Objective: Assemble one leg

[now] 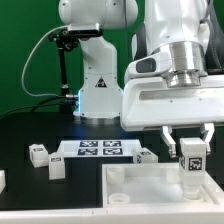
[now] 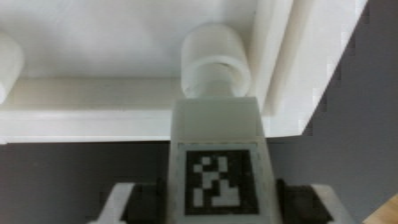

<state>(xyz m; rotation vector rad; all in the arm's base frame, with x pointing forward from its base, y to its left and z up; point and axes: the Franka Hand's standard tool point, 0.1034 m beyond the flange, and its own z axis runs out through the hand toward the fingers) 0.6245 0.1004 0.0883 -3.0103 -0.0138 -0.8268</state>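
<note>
1. Gripper [image 1: 190,148]: its two fingers [image 2: 128,205] press on opposite sides of the leg [image 1: 192,158], pinching it at the end that carries the tag.
2. Leg: it hangs upright, with its long axis running straight down out of the gripper. Its lower end reaches into the panel [image 1: 145,185], towards the exterior view's right.
3. Key relation: in the wrist view, the leg's rounded far end lies just beside the raised rim [image 2: 288,70], close to where two rims meet. You cannot tell whether that end already touches the panel floor. The next move is probably opening the fingers to release the leg.
4. Panel as container: nothing loose shows inside it, and only the held leg enters it.
5. Spare legs: three rest on the table [image 1: 20,130]. Two [image 1: 38,153] [image 1: 57,168] are at the exterior view's left. One [image 1: 147,155] is just beyond the panel's far rim, beside the marker board [image 1: 95,150]. None touches the gripper.
</note>
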